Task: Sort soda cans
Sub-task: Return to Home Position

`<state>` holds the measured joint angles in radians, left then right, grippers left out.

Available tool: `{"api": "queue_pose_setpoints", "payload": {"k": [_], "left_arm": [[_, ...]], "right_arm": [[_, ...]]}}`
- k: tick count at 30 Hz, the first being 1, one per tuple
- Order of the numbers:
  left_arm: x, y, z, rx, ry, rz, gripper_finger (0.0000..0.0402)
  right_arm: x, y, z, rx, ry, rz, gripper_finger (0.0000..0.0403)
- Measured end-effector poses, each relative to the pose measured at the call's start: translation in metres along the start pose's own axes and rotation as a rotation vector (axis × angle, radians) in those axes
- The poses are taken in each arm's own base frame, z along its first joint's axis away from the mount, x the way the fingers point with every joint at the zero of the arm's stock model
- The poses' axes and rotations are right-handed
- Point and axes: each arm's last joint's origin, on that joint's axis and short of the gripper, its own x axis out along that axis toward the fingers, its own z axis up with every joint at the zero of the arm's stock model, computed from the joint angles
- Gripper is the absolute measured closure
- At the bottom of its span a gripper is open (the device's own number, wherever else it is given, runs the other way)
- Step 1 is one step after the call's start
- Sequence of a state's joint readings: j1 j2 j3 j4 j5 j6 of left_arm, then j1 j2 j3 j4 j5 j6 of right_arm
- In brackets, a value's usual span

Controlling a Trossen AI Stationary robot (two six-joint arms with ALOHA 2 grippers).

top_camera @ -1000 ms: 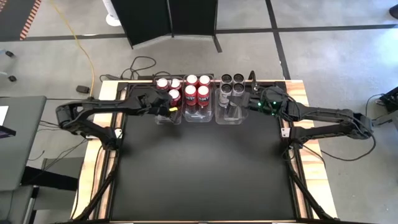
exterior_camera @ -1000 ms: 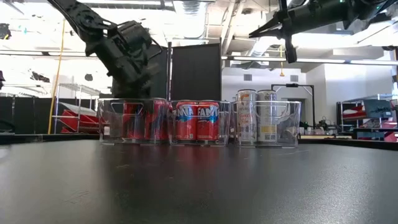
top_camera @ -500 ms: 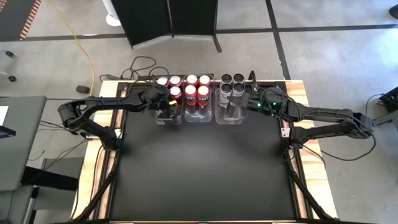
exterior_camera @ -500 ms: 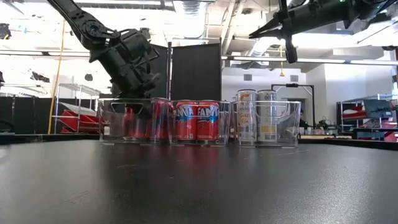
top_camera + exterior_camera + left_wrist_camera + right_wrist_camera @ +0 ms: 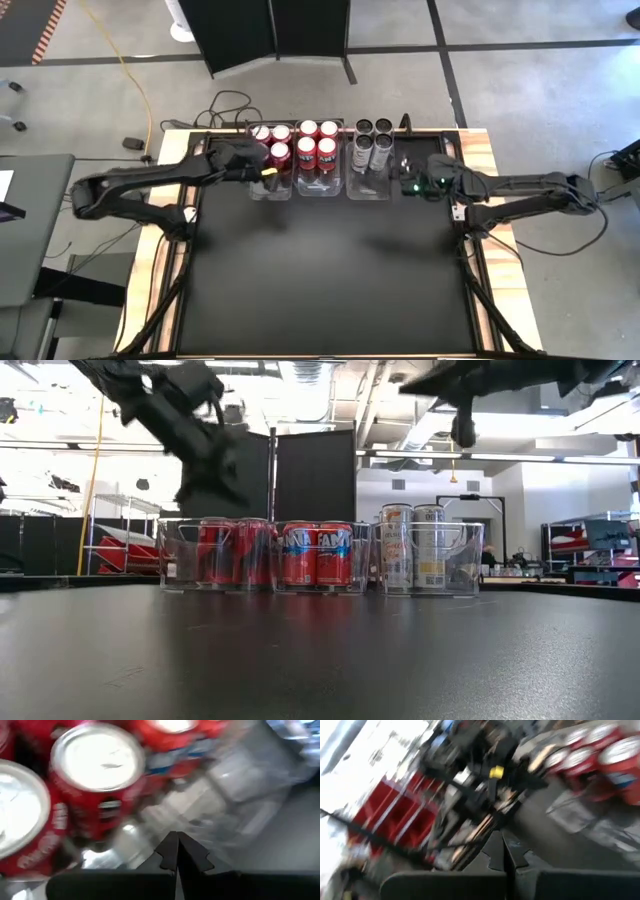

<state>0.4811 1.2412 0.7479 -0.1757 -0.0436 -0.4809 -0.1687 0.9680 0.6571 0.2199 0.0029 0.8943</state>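
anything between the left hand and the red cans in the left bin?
Nothing visible. The left hand, fingers shut, hangs over the left bin, above its rim. The red cans stand just ahead, tops uncovered. The right hand is off beside the right bin.

The red soda cans [image 5: 318,553] in the middle clear bin [image 5: 362,572] carry large white letters on a blue band; from the low view they read roughly "FAM". In the left wrist view, a red can [image 5: 30,855] bears white script, too blurred to read. The print on the silver cans [image 5: 412,547] is illegible.
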Motion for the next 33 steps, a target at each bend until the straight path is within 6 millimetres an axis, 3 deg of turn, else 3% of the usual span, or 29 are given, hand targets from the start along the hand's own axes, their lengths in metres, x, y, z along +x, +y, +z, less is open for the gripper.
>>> {"api": "queue_pose_setpoints", "payload": {"k": [9, 13, 17, 23, 28, 33], "left_arm": [[-0.09, -0.046, 0.001, 0.119, -0.234, -0.356, 0.0401], [-0.122, -0.058, -0.002, 0.152, -0.325, -0.51, 0.0401], [-0.145, -0.064, -0.006, 0.174, -0.382, -0.616, 0.0401], [-0.154, -0.067, -0.014, 0.273, -0.381, -0.652, 0.0401], [-0.149, -0.064, -0.02, 0.35, -0.324, -0.599, 0.0401], [-0.15, -0.064, -0.02, 0.297, -0.309, -0.608, 0.0401]], "right_arm": [[-0.007, 0.044, -0.031, -0.198, 0.119, 0.253, 0.0403], [-0.016, 0.079, -0.03, -0.329, 0.117, 0.297, 0.0403], [-0.03, 0.108, -0.023, -0.524, 0.122, 0.203, 0.0403], [-0.046, 0.117, -0.018, -0.67, 0.246, 0.027, 0.0403], [-0.062, 0.129, -0.009, -0.744, 0.101, -0.029, 0.0403], [-0.086, 0.135, 0.002, -0.841, 0.001, -0.018, 0.0403]]}}
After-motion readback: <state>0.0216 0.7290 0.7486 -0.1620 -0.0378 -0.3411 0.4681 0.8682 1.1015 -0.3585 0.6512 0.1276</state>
